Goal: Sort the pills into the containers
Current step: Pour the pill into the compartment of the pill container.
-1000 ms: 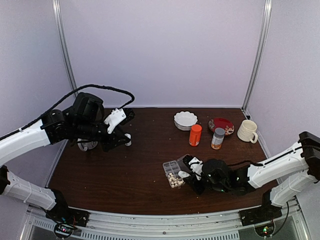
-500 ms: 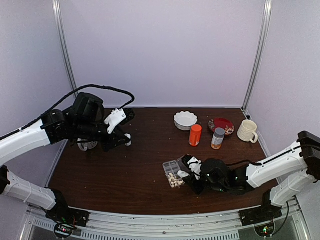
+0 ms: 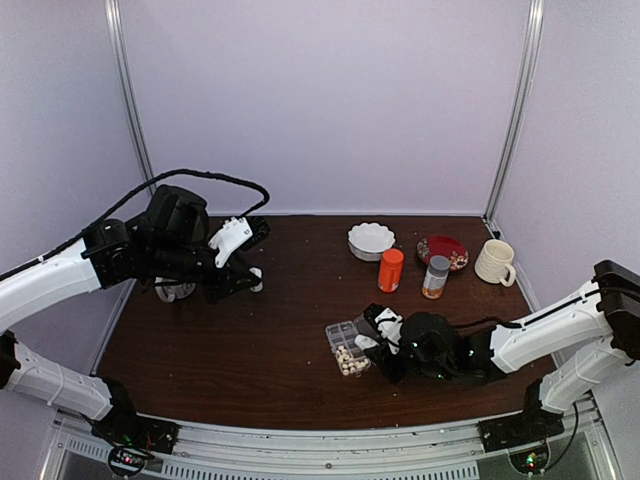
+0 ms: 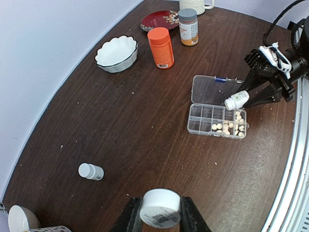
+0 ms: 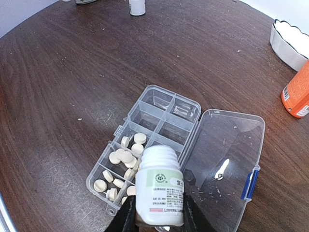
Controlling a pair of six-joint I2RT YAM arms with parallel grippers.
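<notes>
While right pincer (image 5: pixel 158 218) holds bottle (image 5: pixel 159 188), left pincer (image 4: pixel 160 221) white cylinder (image 4: pixel 160 207), pills (image 5: pixel 126 157) in organizer (image 5: pixel 227 145) end cells (image 5: pixel 96 170)

Dark brown wooden table (image 3: pixel 250 340). Back right: a white scalloped bowl (image 3: pixel 371 240), an orange bottle (image 3: pixel 390 270) just in front of it, a grey-capped amber bottle (image 3: pixel 435 277) beside that, a red plate (image 3: pixel 443 250) behind, and a cream mug (image 3: pixel 494 262) farthest right. Toward the front, near centre — a clear organizer box (image 4: pixel 200 118), its lid (image 4: pixel 212 89) swung open and flat on the wood. Well apart, on the left — a small white bottle (image 4: pixel 91 171). A few pale specks (image 5: pixel 79 119) dot the surface.
</notes>
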